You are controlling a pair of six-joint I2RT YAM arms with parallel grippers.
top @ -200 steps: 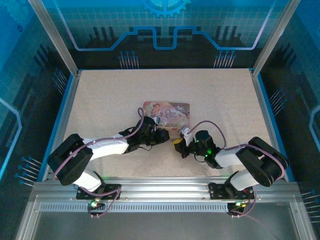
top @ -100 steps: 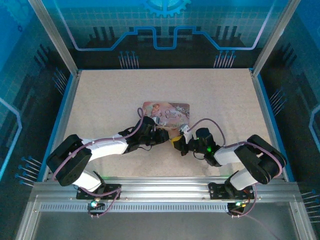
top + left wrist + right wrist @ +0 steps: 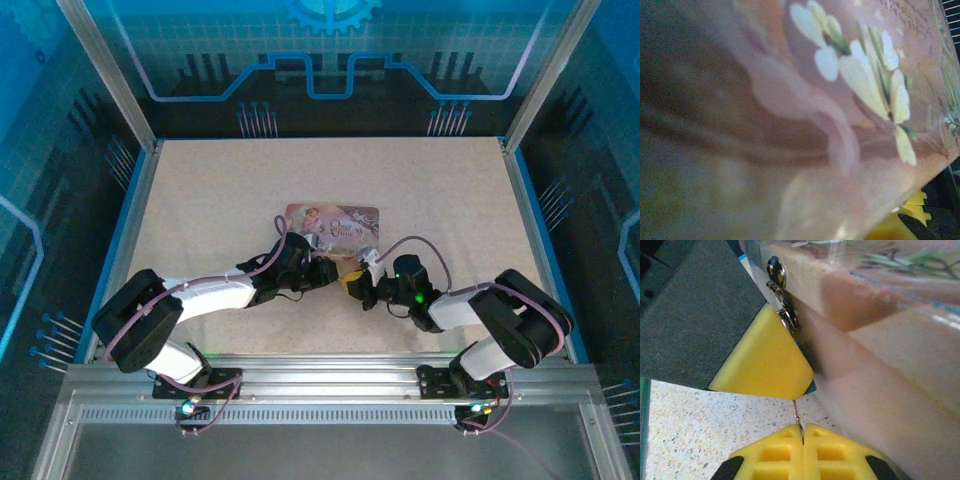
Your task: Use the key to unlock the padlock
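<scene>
Right tool: your right wrist view showed the right tool [image 3: 802,434] pinched closed on the key [image 3: 797,416], a thin sliver above its tips.
Padlock: the padlock [image 3: 788,318] hung at the pink tin [image 3: 880,340] edge, just above the key.
Left tool: from overhead, you saw the left tool [image 3: 328,268] at the tin's near edge; I cannot tell whether it was open or closed.
Left wrist: blurred flower print on the tin.

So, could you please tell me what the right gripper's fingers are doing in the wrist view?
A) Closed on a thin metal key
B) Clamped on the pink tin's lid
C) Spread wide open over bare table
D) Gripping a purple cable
A: in the right wrist view the right gripper has its yellow fingers pressed together on the key, a thin metal sliver sticking out beside the pink tin.
</scene>
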